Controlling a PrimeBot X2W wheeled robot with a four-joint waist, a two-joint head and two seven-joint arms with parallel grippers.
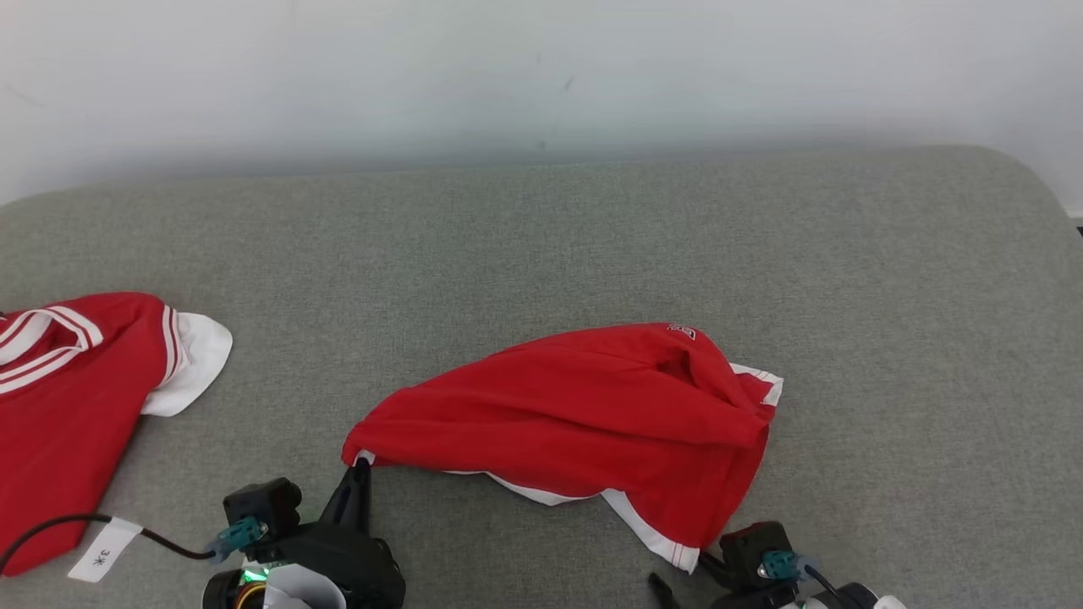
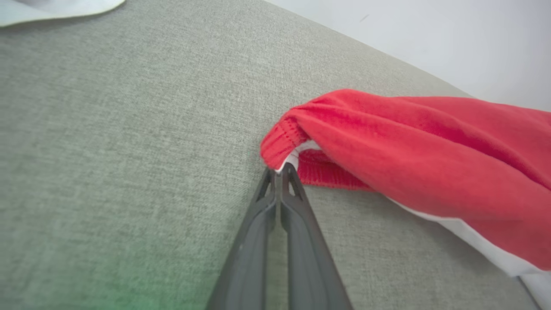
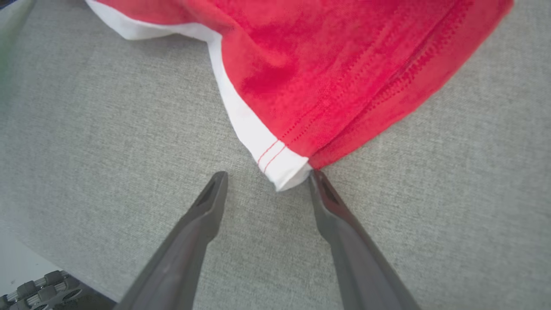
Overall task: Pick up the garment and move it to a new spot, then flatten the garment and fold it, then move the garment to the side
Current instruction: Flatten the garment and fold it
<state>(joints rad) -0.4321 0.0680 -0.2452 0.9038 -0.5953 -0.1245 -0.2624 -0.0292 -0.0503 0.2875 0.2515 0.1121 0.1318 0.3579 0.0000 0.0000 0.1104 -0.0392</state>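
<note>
Grey woven padding (image 1: 541, 245) is seen stretching wide beneath a plain white wall (image 1: 541, 68), its far right corner rounded. And the red garment (image 1: 584, 414) is found bunched close to the front edge, a little right of the middle, with a white hem band shown along its near side.

Its left corner is pinched by the left gripper (image 1: 362, 465). In the left wrist view the 2 dark fingers (image 2: 254, 241) are pressed together, and a sliver of white and red ribbed cloth is caught right at their tips. From that pinch the cloth is gathered into a folded ridge running off to the right.

Over at the garment's near right corner, the right gripper (image 3: 268, 174) is spread wide open, and nothing is gripped by it. The white corner, with its 2 lines of red stitching, is placed just between the spread tips. The finger on that view's right is touched by the cloth, or very nearly so, while the other finger is kept apart from it.

At the left edge of the padding another red garment (image 1: 76, 397), with white stripes and a white cuff, is laid out well apart from the first. A white tag (image 1: 106, 550) on a black cable (image 1: 51, 529) is seen near the front edge, just beside that other garment.
</note>
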